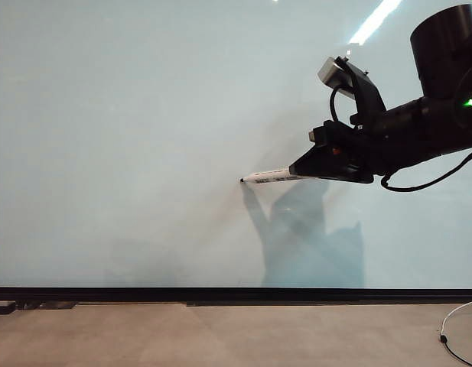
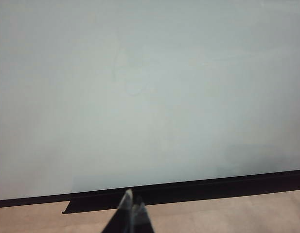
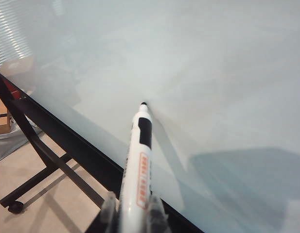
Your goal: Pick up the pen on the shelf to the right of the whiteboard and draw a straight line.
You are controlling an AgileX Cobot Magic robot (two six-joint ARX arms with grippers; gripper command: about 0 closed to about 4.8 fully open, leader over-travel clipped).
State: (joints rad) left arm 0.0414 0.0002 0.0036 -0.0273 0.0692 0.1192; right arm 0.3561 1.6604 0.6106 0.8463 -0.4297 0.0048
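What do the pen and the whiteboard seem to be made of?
Pen: probably smooth white plastic with printed red and black markings and a small dark tip, likely felt; it sits in the right gripper.
Whiteboard: a glossy, pale coated panel; a ceiling light reflects in it and the arm casts a soft shadow. Whether it is glass, enamel or laminate cannot be told.

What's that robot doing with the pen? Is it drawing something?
It is about to. The right gripper is shut on the pen and holds it out with the black tip at the whiteboard, near the middle. No line shows on the board yet, so the drawing has not begun. The left gripper points level at the board, about as high as the right one, its fingers together and holding nothing.
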